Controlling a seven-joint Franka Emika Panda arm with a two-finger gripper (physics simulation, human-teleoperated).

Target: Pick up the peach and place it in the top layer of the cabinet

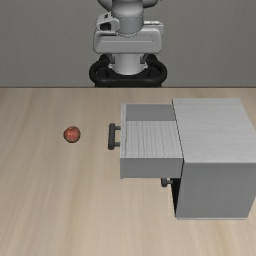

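In the exterior view I see the peach (71,134) on the table (50,200), at nine o'clock from the handle (113,134) of the open top drawer (150,145) of the cabinet (215,150), near it but apart. The gripper (128,42) hangs at twelve o'clock, and I cannot tell whether it is wide or narrow. I judge the peach light, round, soft and apt to roll, so I'd close gently across its middle from above.

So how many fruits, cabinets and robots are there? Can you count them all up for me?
peach: 1
cabinet: 1
robot: 1
Total: 3
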